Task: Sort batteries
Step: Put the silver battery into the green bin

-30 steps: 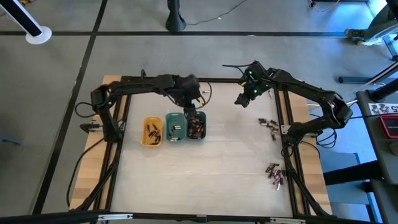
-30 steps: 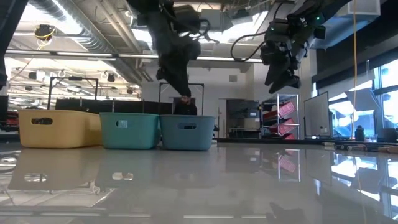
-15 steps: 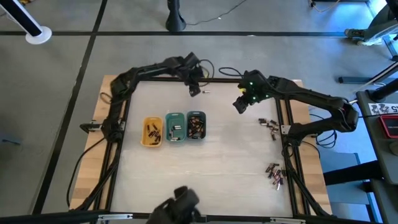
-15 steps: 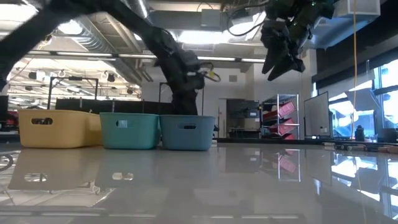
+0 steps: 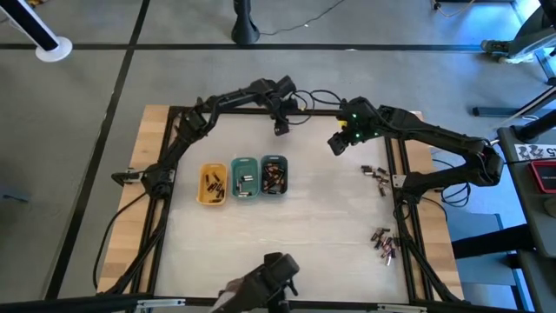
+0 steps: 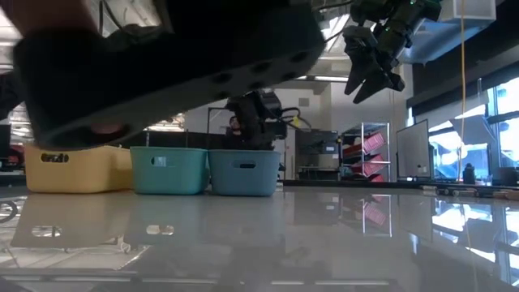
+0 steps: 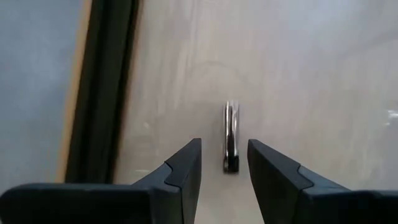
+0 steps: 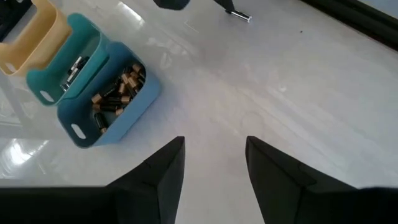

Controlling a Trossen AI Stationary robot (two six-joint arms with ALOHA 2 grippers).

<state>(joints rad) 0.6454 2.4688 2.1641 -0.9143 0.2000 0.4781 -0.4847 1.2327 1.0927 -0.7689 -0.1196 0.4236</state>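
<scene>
We see the batteries as tiny dark, silvery and copper-toned cylinders: heaps in the three trays [image 5: 244, 162], copper-and-black ones [image 8: 115, 94] filling the grey-blue tray, one silvery battery [image 7: 231, 137] lying alone near the table's far edge, and two loose clusters [image 5: 375, 173] [image 5: 383, 243] along the right side.
</scene>
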